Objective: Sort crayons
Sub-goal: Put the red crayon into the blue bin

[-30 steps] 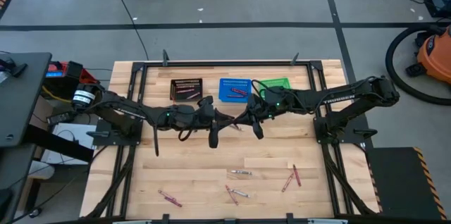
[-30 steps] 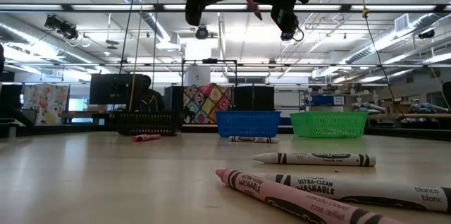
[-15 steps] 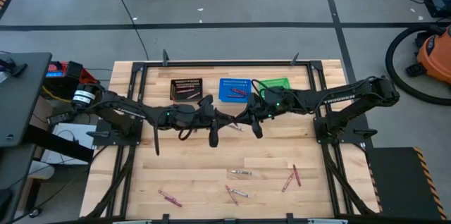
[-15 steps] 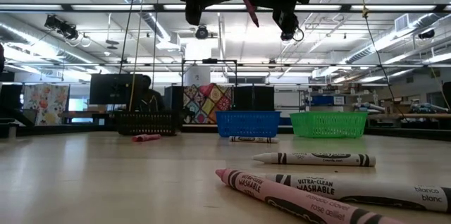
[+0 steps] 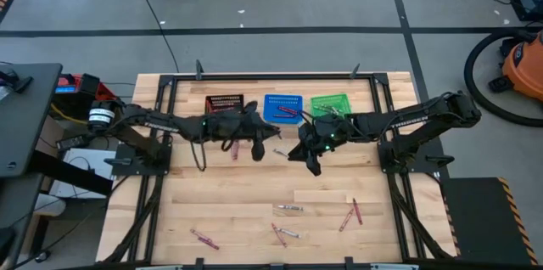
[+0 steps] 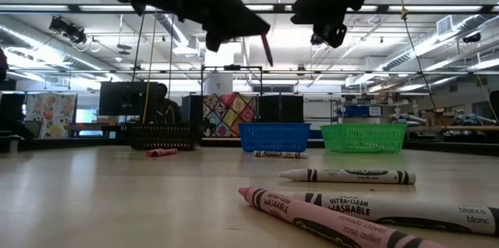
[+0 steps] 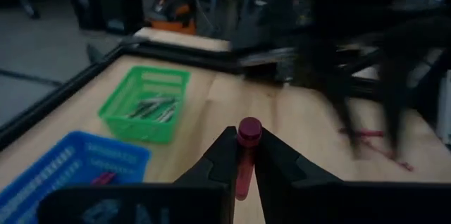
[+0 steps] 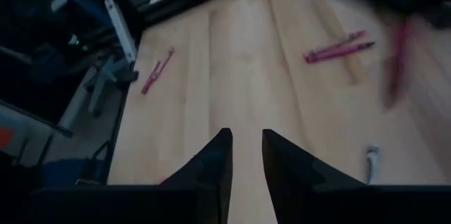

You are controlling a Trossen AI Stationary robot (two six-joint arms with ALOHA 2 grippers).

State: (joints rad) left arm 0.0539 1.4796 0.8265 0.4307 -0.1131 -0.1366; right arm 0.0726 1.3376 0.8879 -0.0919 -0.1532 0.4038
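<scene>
My left gripper (image 7: 241,155) is above the table's middle, in front of the blue basket (image 5: 282,107), shut on a pink-red crayon (image 6: 266,49). To its right my right gripper (image 8: 246,139) is open with nothing between its fingers, also above the table (image 5: 310,165). The black basket (image 5: 223,103) and the green basket (image 5: 329,103) stand beside the blue one along the far edge, with crayons inside. Several loose crayons lie near the front edge, among them a pale one (image 5: 288,208) and a pink one (image 5: 204,239). My left gripper pinches the crayon near its upper end (image 7: 248,131) between its two fingertips. The fingers come about level from the table's left. The rest of the shaft (image 6: 267,54) hangs slanting below the fingers, high above the table.
One pink crayon (image 5: 235,149) lies on the table under the left arm, near the black basket. In the low view a pale crayon (image 6: 347,175) and a pink one (image 6: 312,217) lie close to the camera. Metal frame rails (image 5: 170,92) border the wooden table top.
The crayon hung from my left gripper; my left gripper still has it. My left gripper has swung toward the far edge and the baskets, carrying the crayon away from my right gripper. My right gripper has tipped its fingers further down.
</scene>
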